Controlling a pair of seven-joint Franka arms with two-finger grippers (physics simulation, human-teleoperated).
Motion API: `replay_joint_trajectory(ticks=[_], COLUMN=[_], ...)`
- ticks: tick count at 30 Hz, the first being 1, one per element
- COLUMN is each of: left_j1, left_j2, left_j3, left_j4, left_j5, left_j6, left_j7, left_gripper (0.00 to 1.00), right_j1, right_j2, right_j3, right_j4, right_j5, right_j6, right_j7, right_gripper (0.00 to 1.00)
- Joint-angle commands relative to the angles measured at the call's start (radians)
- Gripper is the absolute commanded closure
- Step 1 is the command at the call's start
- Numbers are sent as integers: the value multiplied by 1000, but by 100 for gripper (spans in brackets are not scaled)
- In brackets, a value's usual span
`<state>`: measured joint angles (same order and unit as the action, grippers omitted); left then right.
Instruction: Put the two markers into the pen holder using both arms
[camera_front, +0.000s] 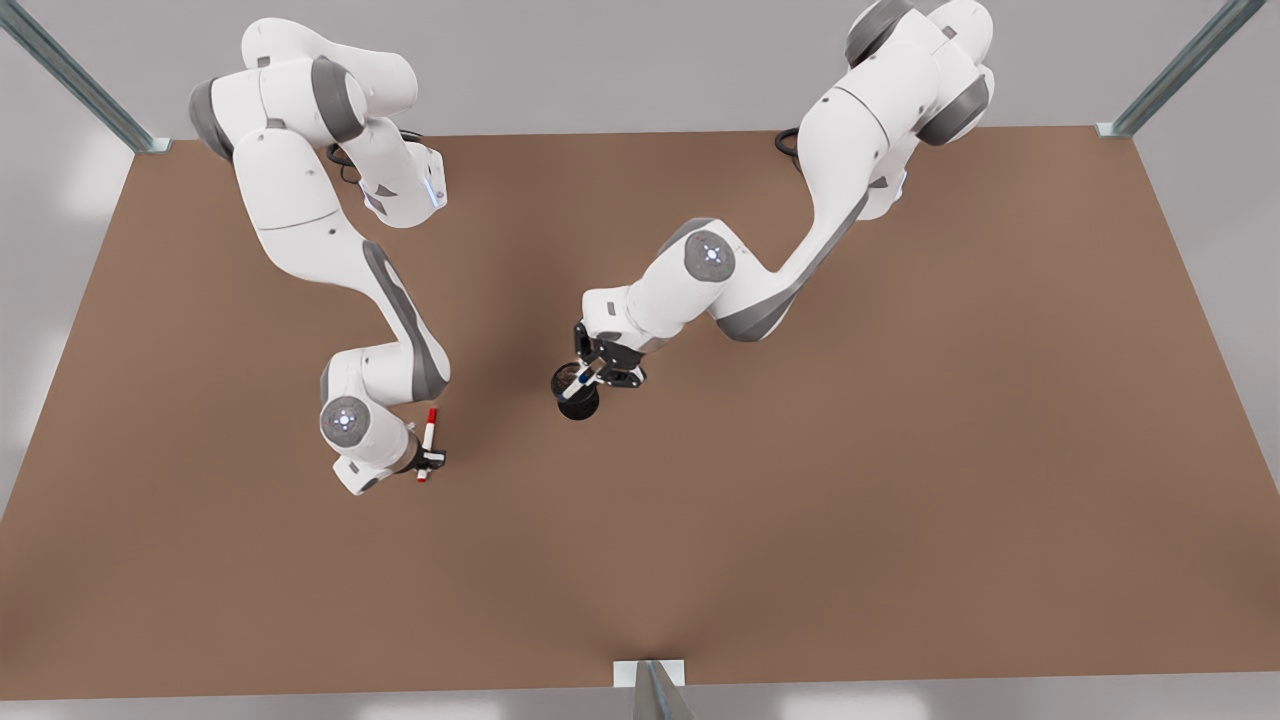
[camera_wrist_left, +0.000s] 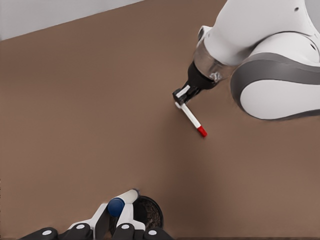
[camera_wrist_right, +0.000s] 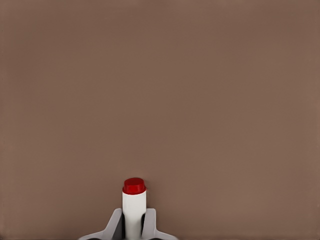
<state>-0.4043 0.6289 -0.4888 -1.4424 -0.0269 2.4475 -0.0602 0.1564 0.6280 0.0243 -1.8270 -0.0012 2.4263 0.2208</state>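
Front view, left to right: well to the left of the pen holder (camera_front: 577, 395), the right gripper (camera_front: 428, 460) is clasping the red-capped marker (camera_front: 428, 440) by its white barrel above the brown table (camera_front: 900, 450). At the holder itself, the left gripper (camera_front: 600, 372) is gripping the blue-capped marker (camera_front: 580, 384), which is tilting over the cup's rim.

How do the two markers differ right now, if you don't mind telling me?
The red-capped marker is held by the right gripper over bare table, away from the pen holder. The blue-capped marker is held by the left gripper right at the holder. Both have white barrels.
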Motion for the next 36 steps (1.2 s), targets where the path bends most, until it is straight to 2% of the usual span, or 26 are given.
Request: replay_joint_trajectory(ticks=[1, 5, 8, 9, 11, 15, 16, 18, 20, 22, 23, 24, 25, 28, 32, 36], left_j1=[1, -7, -37, -50, -42, 62, 137, 315, 496, 662, 682, 484, 418, 401, 394, 367], left_j2=[-1, 9, 35, 48, 38, -34, -34, -64, -124, -202, -258, -350, -428, -426, -405, -388], left_j3=[4, 10, 10, 10, 7, -5, -16, -17, -4, -4, 31, 315, 394, 411, 407, 407], left_j4=[-15, -36, -33, -32, -23, -1, 83, 123, 174, 180, 178, 143, 67, 59, 59, 57], left_j5=[7, 7, 5, 7, 5, 1, -10, -36, 38, 41, 39, 22, 19, 30, 28, 25], left_j6=[-5, -12, -4, 15, 5, -162, -333, -594, -847, -883, -881, -875, -877, -880, -871, -872], left_j7=[99, 92, 73, 71, 65, 76, 77, 62, -27, -23, -15, -16, -17, -18, -24, -24], left_gripper=[72, 69, 14, 0, 0, 0, 0, 0, 0, 0, 0, 0, 0, 0, 0, 0], right_j1=[0, 0, 0, -1, 0, 2, 15, 17, 15, 20, 28, 29, 49, 120, 158, 157], right_j2=[-25, -106, -134, -134, -146, -157, -172, -203, -218, -217, -214, -214, -209, -192, -206, -263], right_j3=[-1, 0, -1, 0, 0, 0, 2, 29, 101, 158, 177, 198, 203, 206, 217, 235], right_j4=[5, 5, 2, -1, 3, 5, 9, 61, 158, 195, 195, 193, 186, 164, 18, -118], right_j5=[-8, -16, -16, -16, -16, -16, -16, -16, -92, -95, -95, -95, -112, -135, -135, -135], right_j6=[-9, -41, -62, -64, -82, -90, -90, -88, -81, 37, 103, 180, 249, 438, 804, 1083], right_j7=[-4, -17, -17, -17, -17, -14, -5, -11, -9, -11, -9, -12, -11, 0, 0, -1], right_gripper=[74, 74, 74, 74, 74, 74, 74, 74, 74, 74, 74, 74, 74, 74, 74, 74])
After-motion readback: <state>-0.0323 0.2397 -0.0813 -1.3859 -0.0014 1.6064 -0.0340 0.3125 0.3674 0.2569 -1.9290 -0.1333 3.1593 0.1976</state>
